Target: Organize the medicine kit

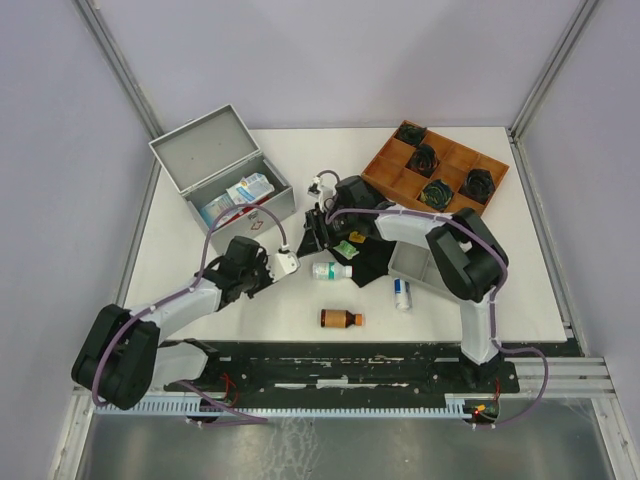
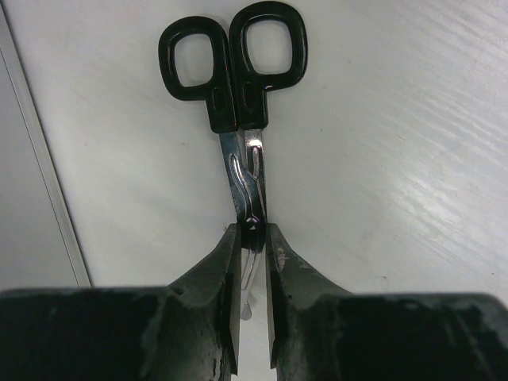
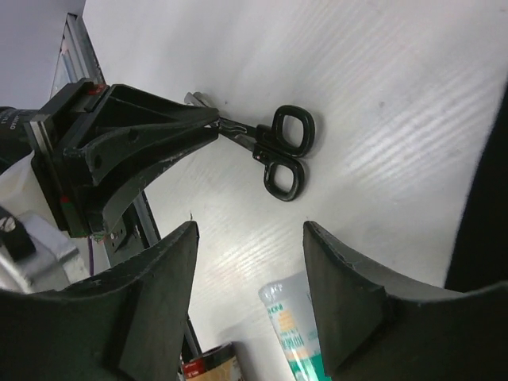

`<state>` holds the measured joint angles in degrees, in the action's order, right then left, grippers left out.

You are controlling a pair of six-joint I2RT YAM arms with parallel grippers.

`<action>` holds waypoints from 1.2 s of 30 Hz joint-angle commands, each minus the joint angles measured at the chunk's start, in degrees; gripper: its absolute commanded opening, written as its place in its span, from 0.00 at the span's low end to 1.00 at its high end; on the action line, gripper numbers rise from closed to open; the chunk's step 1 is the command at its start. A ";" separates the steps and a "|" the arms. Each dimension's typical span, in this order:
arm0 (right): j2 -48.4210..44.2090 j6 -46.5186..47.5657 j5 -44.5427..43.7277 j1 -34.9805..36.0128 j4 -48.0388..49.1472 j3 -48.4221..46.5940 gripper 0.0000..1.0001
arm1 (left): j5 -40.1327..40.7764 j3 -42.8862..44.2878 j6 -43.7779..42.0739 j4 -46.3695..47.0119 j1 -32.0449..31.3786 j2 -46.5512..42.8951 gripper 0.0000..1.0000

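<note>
Left fingers point(image 2: 222, 302) clamp one pair of scissors point(image 2: 246, 159) by the blades — right fingers point(image 3: 159, 302) spread, empty.

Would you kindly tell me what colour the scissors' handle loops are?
Glossy black; the left wrist view shows the scissors best.

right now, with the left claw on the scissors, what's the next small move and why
Probably hand the scissors over to the right claw: the left claw is shut on their blades, the kit's lid stands open, and the right claw is open, holding nothing.
</note>
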<state>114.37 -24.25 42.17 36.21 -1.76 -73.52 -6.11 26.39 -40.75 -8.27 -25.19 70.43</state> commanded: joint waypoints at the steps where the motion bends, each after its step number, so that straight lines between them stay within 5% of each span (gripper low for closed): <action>1: 3.73 -1.29 3.51 1.65 4.06 -4.61 0.63 | -0.59 -2.97 -2.63 -1.29 0.16 -2.47 0.03; 24: 16.04 0.12 3.15 6.16 2.58 -13.23 0.63 | -1.36 -10.23 -6.47 3.02 -0.25 -16.28 0.03; 36: 17.07 0.70 9.67 6.98 3.76 -14.36 0.52 | -1.49 -13.32 -7.55 4.47 -0.73 -20.69 0.03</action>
<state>130.58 -24.82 48.42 42.87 0.43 -85.91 -6.24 13.50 -45.56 -6.94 -25.61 51.29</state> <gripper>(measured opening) 0.547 0.202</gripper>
